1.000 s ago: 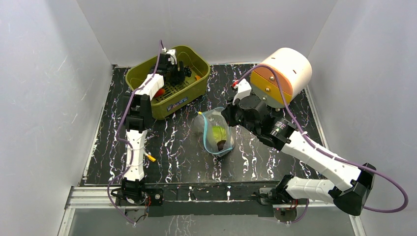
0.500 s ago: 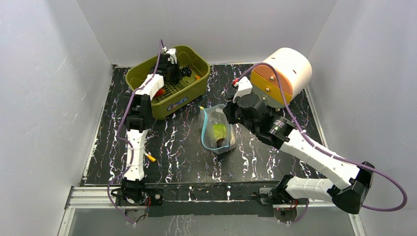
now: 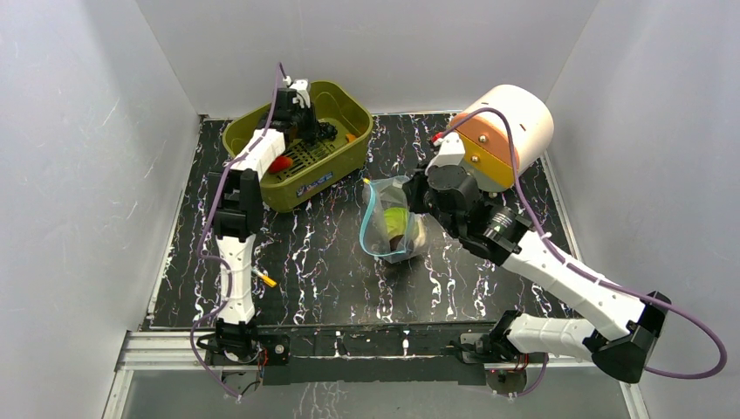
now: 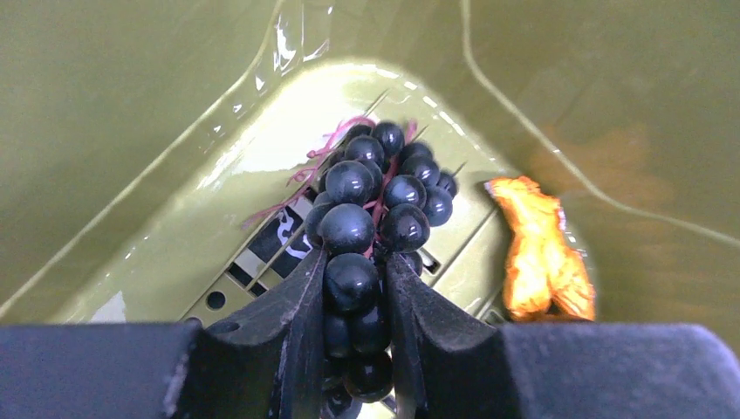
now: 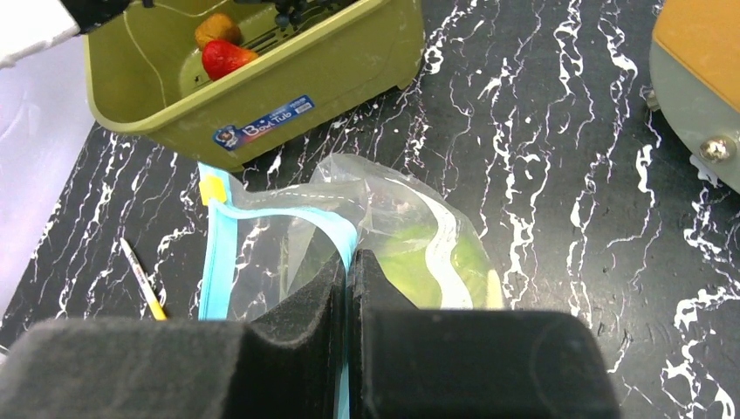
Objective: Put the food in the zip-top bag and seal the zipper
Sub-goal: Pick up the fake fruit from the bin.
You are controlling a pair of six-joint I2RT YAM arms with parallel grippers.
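The black, white-veined table (image 3: 323,262) is closed in by white walls on three sides. Open tabletop is left in front of the bag and to its left, where a thin yellow-tipped stick (image 3: 263,278) lies. The far right corner is taken up by a cream cylinder with an orange face (image 3: 510,127), close beside the right arm.

At the far left stands the olive-green plastic bin (image 3: 305,185) — inside it the left gripper (image 4: 356,266) is clenched on the dark purple-black grape bunch (image 4: 375,196), one finger on each side, near a corner wall. An orange piece (image 4: 537,253) lies just beside the bunch on the slotted floor; a red fruit (image 5: 225,58) and a brownish round fruit (image 5: 216,28) are seen elsewhere in the bin.

The clear floppy plastic zip-top bag (image 5: 279,236) lies near the bin's front wall with its mouth gaping. One side of the blue-teal zipper strip (image 5: 216,253) is pinched by the right gripper (image 5: 349,262), fingers pressed together. A pale-green cabbage (image 5: 410,253) is held inside the bag.
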